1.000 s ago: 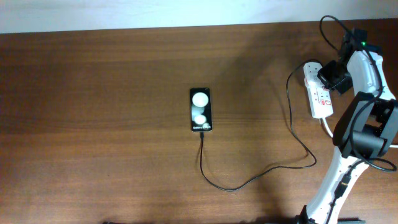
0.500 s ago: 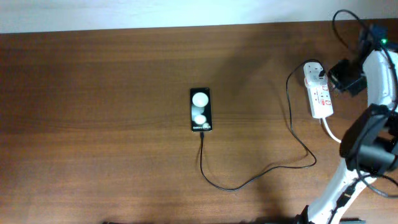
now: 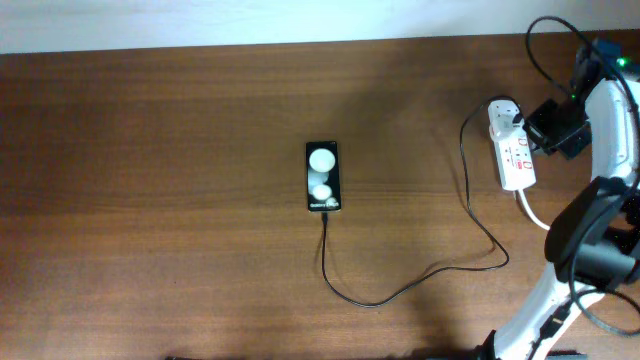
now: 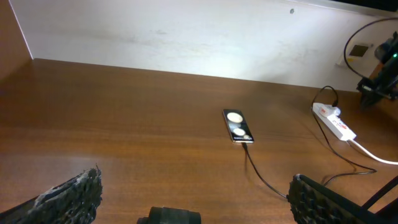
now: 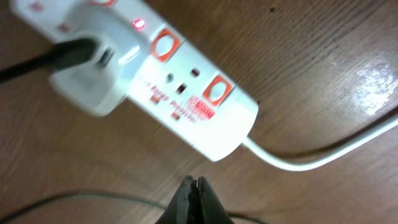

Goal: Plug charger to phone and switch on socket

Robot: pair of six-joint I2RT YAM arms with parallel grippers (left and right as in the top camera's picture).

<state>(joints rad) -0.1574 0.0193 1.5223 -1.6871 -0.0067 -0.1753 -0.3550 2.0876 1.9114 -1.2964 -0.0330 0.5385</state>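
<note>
The black phone [image 3: 322, 176] lies flat mid-table, white spots up; it also shows in the left wrist view [image 4: 238, 125]. The thin black charger cable [image 3: 380, 302] runs from the phone's near end, loops right and rises to the white adapter [image 3: 505, 113] in the white power strip [image 3: 516, 158]. In the right wrist view the strip [image 5: 186, 102] shows red switches and a small lit red light [image 5: 138, 23]. My right gripper [image 5: 194, 186] is shut and empty, hovering just right of the strip [image 3: 560, 125]. My left gripper [image 4: 196, 183] is open and empty, far from everything.
The strip's thick white cord [image 5: 311, 158] trails off toward the right arm's base [image 3: 545, 300]. The right arm's black cables [image 3: 550, 40] loop above the strip. A white wall [image 4: 186, 37] borders the table's far edge.
My right gripper has moved from over the strip's adapter end to the right, off the strip. The phone, cable and strip have not moved.
</note>
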